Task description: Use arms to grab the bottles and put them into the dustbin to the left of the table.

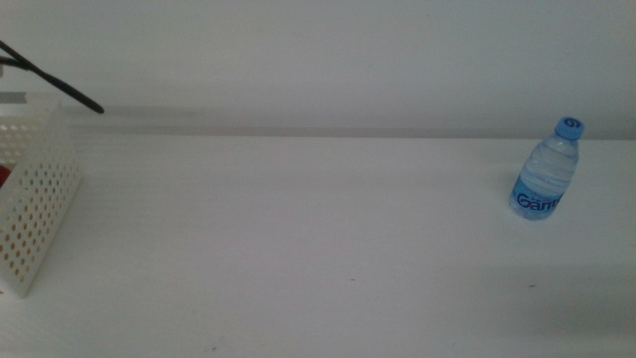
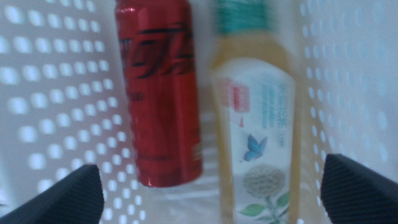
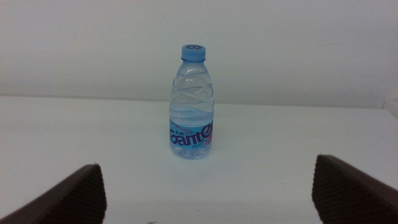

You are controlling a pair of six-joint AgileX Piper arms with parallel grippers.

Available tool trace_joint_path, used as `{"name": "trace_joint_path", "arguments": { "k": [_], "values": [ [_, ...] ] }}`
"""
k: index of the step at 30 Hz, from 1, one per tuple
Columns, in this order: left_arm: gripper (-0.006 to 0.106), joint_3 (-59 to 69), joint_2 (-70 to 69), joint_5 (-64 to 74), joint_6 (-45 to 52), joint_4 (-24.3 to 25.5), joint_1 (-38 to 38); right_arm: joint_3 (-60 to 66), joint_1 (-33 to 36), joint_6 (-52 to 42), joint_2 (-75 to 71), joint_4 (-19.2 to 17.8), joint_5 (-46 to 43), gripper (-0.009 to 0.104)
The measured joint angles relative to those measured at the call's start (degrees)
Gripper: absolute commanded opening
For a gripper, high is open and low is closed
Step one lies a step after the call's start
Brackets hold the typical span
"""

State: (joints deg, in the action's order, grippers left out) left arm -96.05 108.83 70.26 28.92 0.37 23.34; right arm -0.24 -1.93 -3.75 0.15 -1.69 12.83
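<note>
Desk: water bottle upright at 3 o'clock. Dustbin at 9 o'clock held red can beside juice bottle. Left end effector released above them; right end effector released, facing water bottle.

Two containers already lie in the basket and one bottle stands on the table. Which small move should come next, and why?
Probably the right end effector should advance straight toward the water bottle. It stands upright and alone on the table, centred between the open jaws but not yet between them. The red can and juice bottle already lie in the dustbin, where the left end effector hangs open.
</note>
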Motion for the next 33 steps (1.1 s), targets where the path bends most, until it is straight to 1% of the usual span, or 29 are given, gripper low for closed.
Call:
{"name": "trace_joint_path", "arguments": {
  "k": [4,6,9,13,16,17,19,23,26,28,31,33],
  "values": [
    [0.094,-1.6,-3.9,-0.1,-2.4,1.3,-2.3,0.0,0.0,0.0,0.0,0.0,0.0,0.088],
    [0.094,-2.0,-6.8,-0.2,-3.3,0.3,-3.6,0.0,0.0,0.0,0.0,0.0,0.0,0.088],
    [0.094,-2.0,-11.7,-0.4,-3.7,-4.7,-5.4,0.0,0.0,0.0,0.0,0.0,0.0,0.088],
    [0.094,-1.6,-17.0,-0.4,-2.8,-13.8,-7.7,0.0,0.0,0.0,0.0,0.0,0.0,0.088],
    [0.094,1.1,-21.1,-0.4,-1.2,-20.0,-10.1,0.0,0.0,0.0,0.0,0.0,0.0,0.088],
    [0.094,2.7,-22.7,-0.4,-0.6,-21.7,-11.4,0.0,0.0,0.0,0.0,0.0,0.0,0.088],
    [0.094,6.6,-26.1,-0.4,0.0,-23.1,-14.1,0.0,0.0,0.0,0.0,0.0,0.0,0.088],
    [0.094,14.7,-35.5,-0.9,0.0,-22.5,-22.8,0.0,0.0,0.0,0.0,0.0,0.0,0.088],
    [0.094,19.9,-42.3,-4.7,-3.7,-20.2,-31.2,0.0,0.0,0.0,0.0,0.0,0.0,0.088],
    [0.094,22.8,-46.1,-7.3,-8.8,-16.7,-37.3,0.0,0.0,0.0,0.0,0.0,0.0,0.088],
    [0.094,25.7,-51.0,-8.4,-17.2,-9.5,-47.7,0.0,0.0,0.0,0.0,0.0,0.0,0.088],
    [0.094,26.8,-53.0,-8.4,-22.0,-5.0,-52.6,0.0,0.0,0.0,0.0,0.0,0.0,0.088]
  ]
}}
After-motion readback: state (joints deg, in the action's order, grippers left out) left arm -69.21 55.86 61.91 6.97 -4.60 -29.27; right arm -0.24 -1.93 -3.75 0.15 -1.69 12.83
